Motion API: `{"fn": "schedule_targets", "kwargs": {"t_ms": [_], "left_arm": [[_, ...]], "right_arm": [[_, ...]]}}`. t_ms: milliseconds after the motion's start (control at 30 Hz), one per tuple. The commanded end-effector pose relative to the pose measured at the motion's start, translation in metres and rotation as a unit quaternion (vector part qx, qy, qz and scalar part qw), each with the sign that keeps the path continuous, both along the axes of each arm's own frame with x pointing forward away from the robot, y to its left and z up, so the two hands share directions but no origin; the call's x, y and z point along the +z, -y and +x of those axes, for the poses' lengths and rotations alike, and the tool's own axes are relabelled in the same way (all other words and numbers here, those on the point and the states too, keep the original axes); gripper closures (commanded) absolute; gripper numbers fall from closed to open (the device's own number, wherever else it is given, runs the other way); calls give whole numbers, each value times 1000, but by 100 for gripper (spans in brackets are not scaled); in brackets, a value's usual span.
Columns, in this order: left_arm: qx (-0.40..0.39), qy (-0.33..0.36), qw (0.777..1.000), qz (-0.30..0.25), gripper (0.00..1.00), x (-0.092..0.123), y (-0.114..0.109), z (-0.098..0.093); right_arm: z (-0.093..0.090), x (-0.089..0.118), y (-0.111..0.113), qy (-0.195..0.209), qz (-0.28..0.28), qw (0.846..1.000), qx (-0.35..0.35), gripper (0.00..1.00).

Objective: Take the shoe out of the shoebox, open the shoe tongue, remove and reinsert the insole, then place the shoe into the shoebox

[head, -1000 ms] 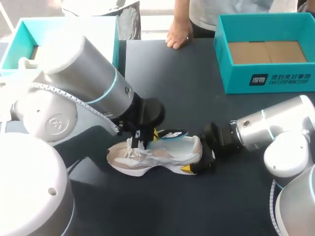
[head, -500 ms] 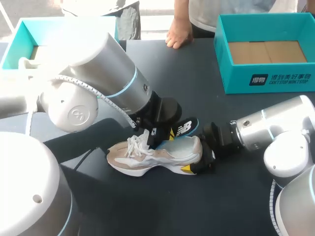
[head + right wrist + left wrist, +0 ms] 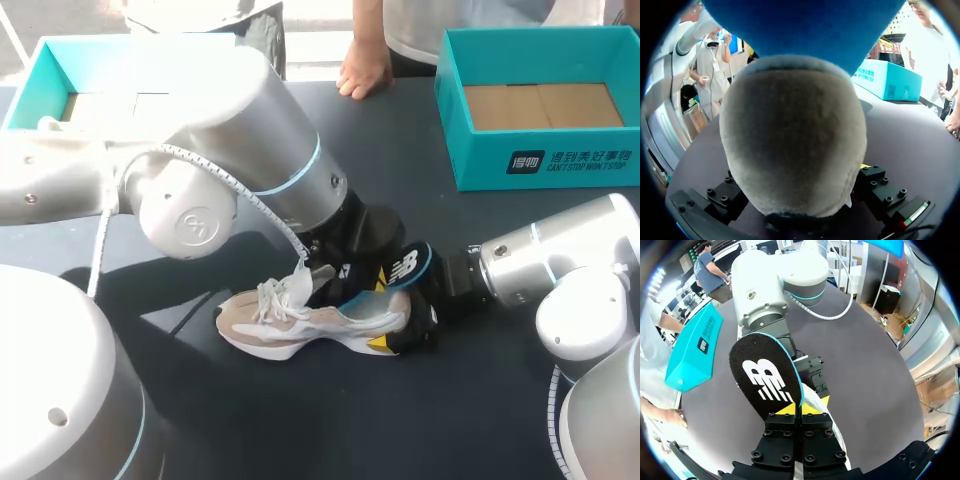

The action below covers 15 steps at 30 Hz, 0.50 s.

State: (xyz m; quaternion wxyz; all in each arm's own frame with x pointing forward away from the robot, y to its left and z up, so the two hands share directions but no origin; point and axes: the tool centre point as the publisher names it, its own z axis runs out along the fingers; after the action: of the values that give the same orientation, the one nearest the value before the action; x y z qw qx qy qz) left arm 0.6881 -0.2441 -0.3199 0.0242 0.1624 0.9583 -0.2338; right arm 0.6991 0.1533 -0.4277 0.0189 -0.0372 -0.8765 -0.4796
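**One shoe, one insole, two boxes**

One teal shoebox (image 3: 40,70) sits far left. The left gripper (image 3: 801,410) pinches the single insole (image 3: 767,380), tilted above the one shoe (image 3: 300,325) mid-table. The right gripper (image 3: 415,325) clamps its heel. A second shoebox (image 3: 540,160) stands right.

A beige, white-laced shoe (image 3: 290,325) is set on its sole; its black, blue-edged insole (image 3: 404,269) is tilted partly out; the open teal shoebox (image 3: 545,165) is set well apart.
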Motion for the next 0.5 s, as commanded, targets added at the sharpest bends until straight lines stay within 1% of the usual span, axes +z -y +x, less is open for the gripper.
{"fn": "schedule_targets", "kwargs": {"t_ms": [33,133,167,200,333,367,500], "left_arm": [[-2,8,1000,-4,100,3,-4,-10],[11,31,999,2,100,5,-8,-18],[16,38,999,4,91,6,-9,-19],[23,46,999,7,79,6,-11,-20],[45,76,996,6,73,7,-16,-22],[53,84,995,8,65,7,-17,-21],[82,113,990,11,60,8,-20,-20]], "right_arm": [[2,-6,-3,-1,-3,1000,0,100],[2,-6,-3,-1,-3,1000,0,100],[2,-6,-3,-1,-3,1000,0,100],[2,-6,-3,-1,-3,1000,0,100],[2,-6,-3,-1,-3,1000,0,100],[2,-6,-3,-1,-3,1000,0,100],[2,-6,-3,-1,-3,1000,0,100]]}}
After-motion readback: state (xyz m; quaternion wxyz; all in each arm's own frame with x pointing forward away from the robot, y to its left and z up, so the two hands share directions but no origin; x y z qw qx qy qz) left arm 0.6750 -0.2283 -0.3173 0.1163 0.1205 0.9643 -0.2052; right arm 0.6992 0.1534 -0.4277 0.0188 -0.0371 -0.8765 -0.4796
